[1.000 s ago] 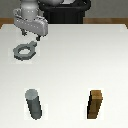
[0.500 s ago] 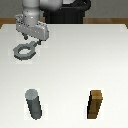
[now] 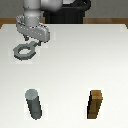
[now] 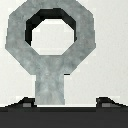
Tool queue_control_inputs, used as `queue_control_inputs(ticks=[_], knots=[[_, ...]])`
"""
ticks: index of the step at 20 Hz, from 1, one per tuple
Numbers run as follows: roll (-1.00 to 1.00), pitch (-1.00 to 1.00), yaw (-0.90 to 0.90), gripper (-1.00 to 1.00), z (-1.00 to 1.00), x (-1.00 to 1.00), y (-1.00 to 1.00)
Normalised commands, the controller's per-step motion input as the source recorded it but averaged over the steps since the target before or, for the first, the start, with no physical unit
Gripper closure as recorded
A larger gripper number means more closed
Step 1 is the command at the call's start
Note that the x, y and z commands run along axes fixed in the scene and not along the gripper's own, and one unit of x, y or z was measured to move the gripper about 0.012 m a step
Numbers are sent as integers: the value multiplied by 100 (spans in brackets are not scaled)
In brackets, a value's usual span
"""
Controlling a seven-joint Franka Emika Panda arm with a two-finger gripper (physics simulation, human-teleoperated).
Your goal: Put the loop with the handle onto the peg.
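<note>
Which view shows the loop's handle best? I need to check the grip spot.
The wrist view: the loop with the handle fills it, tab toward the gripper. In the exterior view the loop is small, with the handle partly hidden.

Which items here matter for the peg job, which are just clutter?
Job:
- flat grey ring with a stubby tab handle, on the white table
- upright dark grey cylinder peg
- gripper, above the ring's handle

Lying about:
- brown wooden rectangular block, toward the exterior view's right of the peg
</note>
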Motion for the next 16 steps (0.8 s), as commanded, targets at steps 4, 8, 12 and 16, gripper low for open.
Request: queue_control_inputs(ticks=[4,8,12,16], knots=[[0,0,0,-100,0,25,0],[0,0,0,-100,0,50,0],[0,0,0,-100,0,0,-25],[0,0,0,100,0,0,0]])
